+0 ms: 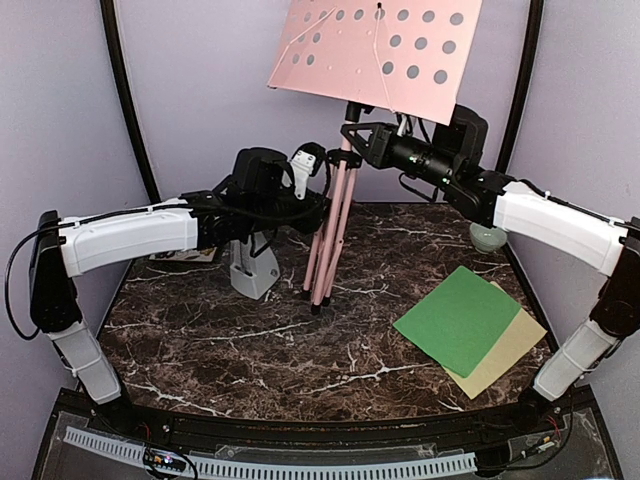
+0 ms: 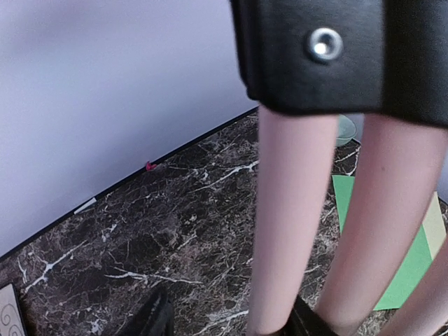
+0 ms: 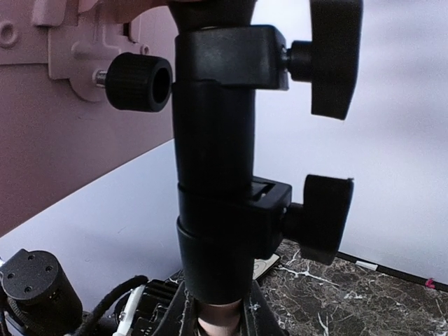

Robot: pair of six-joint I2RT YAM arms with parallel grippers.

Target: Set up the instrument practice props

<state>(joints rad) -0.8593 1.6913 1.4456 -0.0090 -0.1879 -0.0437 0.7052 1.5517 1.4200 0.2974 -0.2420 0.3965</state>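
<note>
Meanwhile right gripper (image 1: 358, 138) clamps the pink music stand (image 1: 375, 45), left gripper (image 1: 318, 205) half-open around its legs (image 1: 330, 250), metronome (image 1: 252, 272) just beside

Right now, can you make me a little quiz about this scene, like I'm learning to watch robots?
1. True or false: the green sheet lies on top of the yellow sheet.
2. What colour is the music stand? A blue, B pink, C white.
3. In the top view, what grey thing stands just left of the music stand?

Key: 1 true. 2 B. 3 the metronome.
</note>
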